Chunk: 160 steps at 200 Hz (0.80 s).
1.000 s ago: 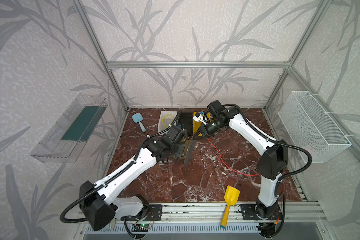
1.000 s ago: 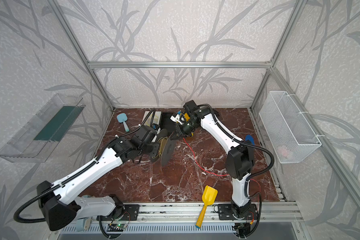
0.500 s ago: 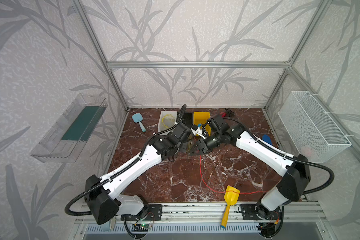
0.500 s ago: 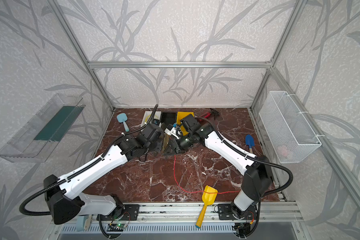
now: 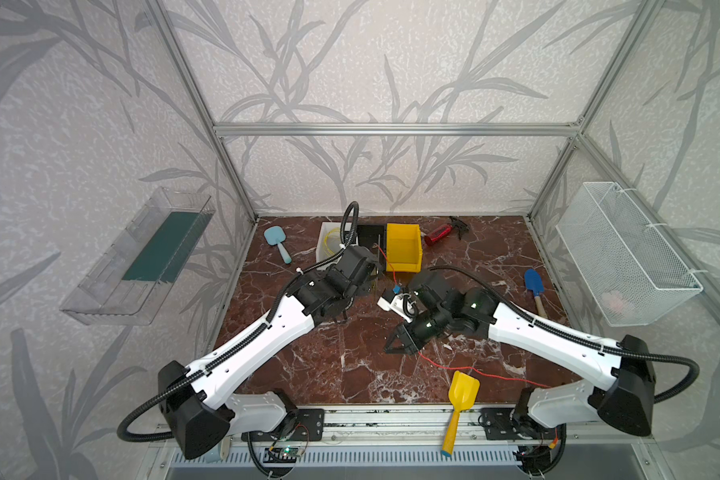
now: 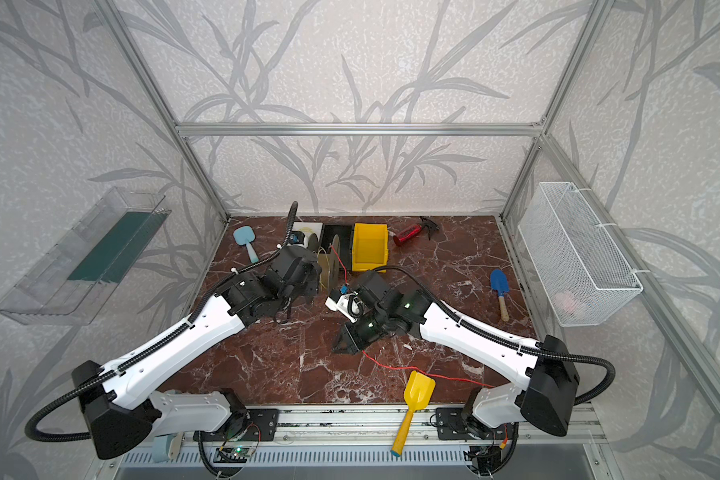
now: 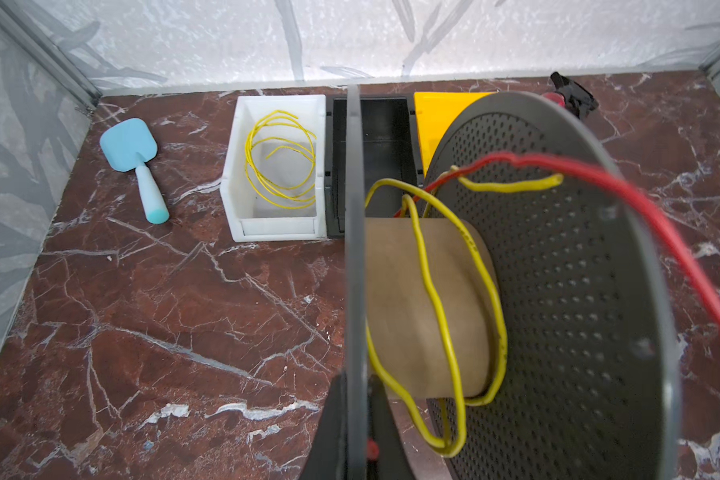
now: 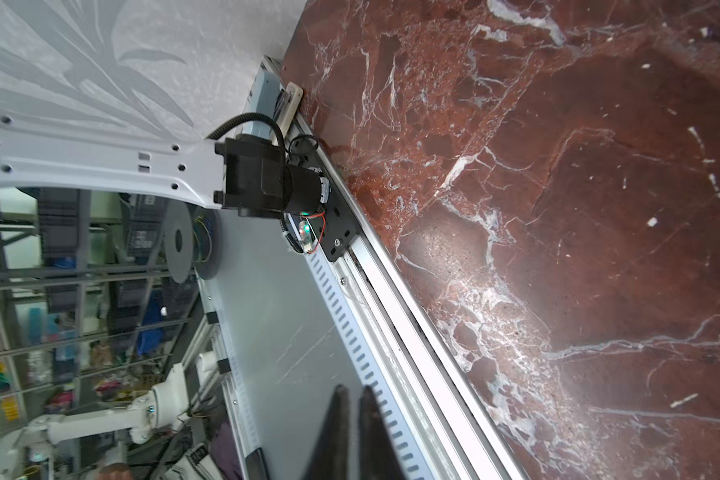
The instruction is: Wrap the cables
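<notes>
Two closed grips: left gripper (image 7: pixel 357 376) pinches spool flange (image 7: pixel 354 208); right gripper (image 8: pixel 350 388) has pulled away; red cable (image 7: pixel 558 161) slack, wrap unfinished.

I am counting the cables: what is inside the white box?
A loose coil of yellow cable lies in the white box. Its front wall hides the floor behind it.

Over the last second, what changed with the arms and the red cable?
The right gripper pulled back from the spool toward the front and is shut; whether it grips anything is unclear. Slack in the red cable was dragged frontward with it. The left gripper stayed clamped on the spool's flange, roughly in place.
</notes>
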Tool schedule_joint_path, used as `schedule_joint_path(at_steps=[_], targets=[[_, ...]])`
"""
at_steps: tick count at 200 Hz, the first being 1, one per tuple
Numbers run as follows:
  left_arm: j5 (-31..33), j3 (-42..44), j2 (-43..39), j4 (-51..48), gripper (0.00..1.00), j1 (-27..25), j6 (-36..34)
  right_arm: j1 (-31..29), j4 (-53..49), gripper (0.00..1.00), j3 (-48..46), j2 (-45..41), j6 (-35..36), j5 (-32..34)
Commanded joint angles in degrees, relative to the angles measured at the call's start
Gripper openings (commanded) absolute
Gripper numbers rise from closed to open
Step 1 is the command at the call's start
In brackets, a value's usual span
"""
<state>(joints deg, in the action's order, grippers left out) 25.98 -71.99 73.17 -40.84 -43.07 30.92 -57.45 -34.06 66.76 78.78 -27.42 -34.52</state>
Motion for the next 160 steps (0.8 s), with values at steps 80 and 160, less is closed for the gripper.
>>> schedule_joint_path(at_steps=[80, 160], targets=[[-16.6, -4.0, -2.3, 9.3, 0.00, 13.8, 13.6, -14.9, 3.7, 0.00, -10.2, -2.2, 1.3, 7.9], [-36.3, -4.1, -7.3, 11.9, 0.00, 21.9, 7.9, -14.7, 4.7, 0.00, -15.4, 2.0, 2.9, 9.0]])
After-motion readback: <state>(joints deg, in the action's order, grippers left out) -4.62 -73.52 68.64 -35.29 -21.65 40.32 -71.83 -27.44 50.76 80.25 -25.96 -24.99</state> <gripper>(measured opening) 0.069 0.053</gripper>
